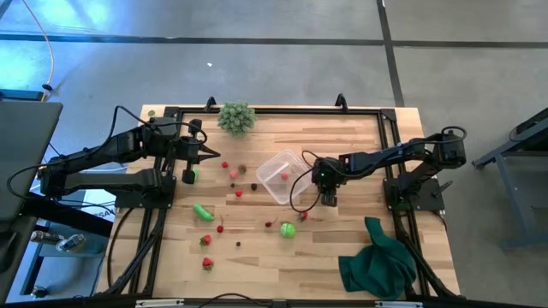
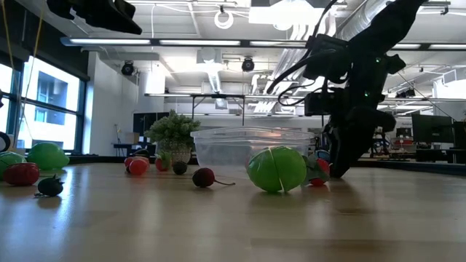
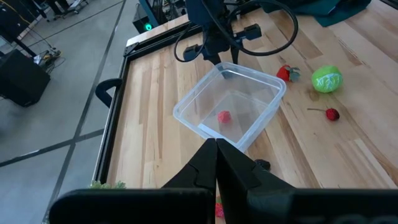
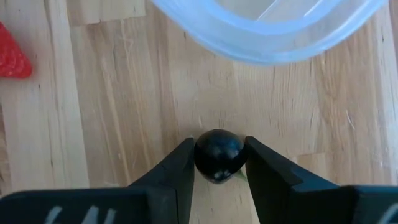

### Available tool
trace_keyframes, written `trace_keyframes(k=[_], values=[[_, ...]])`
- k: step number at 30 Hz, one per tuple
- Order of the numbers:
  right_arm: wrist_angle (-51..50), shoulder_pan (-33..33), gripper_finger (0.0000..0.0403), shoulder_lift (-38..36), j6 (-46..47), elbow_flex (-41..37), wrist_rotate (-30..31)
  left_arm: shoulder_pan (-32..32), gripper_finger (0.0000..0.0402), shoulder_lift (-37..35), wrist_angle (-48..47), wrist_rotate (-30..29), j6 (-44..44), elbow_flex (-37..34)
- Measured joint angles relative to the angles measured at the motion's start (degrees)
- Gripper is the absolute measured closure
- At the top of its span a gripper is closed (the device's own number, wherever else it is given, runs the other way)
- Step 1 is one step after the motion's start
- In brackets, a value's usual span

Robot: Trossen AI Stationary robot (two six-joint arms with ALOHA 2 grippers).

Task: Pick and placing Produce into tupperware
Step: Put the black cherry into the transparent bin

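The clear tupperware [image 1: 281,176] stands mid-table with one red piece [image 3: 224,116] inside. Loose produce lies around it: a green ball [image 1: 288,229], a green oblong piece [image 1: 203,211], and red pieces such as a strawberry [image 1: 206,263]. My right gripper [image 1: 328,198] points down just to the right of the tupperware and is shut on a small dark round piece [image 4: 219,155]. My left gripper [image 1: 205,152] hovers shut over the table's far left part, its fingertips [image 3: 216,149] aimed toward the tupperware [image 3: 230,106]. My right gripper pinches the dark round piece [image 4: 214,163] between its two fingers [image 4: 181,163], one on each side of it. The fingers come from above, pointing down. The piece sits just beside the tupperware's rim [image 4: 261,53]. It still rests on the wood, not lifted.
A pale green bushy clump [image 1: 236,116] stands at the far edge. A dark green cloth [image 1: 377,261] lies crumpled in the near right corner. A strawberry [image 4: 12,59] lies close to my right gripper. Black cables loop beside the tupperware [image 1: 298,195]. Bare wood lies near centre [image 1: 257,265].
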Motion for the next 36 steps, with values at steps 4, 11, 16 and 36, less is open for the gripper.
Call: trace_keyframes(k=[4, 11, 16, 36], values=[[-1.06, 0.01, 0.0294, 0.07, 1.11, 0.79, 0.01, -0.01, 0.0401, -0.01, 0.0, 0.01, 0.02, 0.0], [-11.53, 0.08, 0.0295, 0.33, 0.32, 8.11, 0.59, -0.01, 0.0401, -0.01, -0.01, 0.0, 0.02, 0.0], [-20.13, 0.47, 0.0295, 0.28, -1.42, 15.3, 0.57, 0.0, 0.0401, 0.01, -0.02, 0.0, 0.02, 0.0], [-18.27, -2.08, 0.0295, 3.63, -3.52, 49.33, 5.03, -0.01, 0.0401, 0.01, 0.0, 0.01, 0.02, 0.0]])
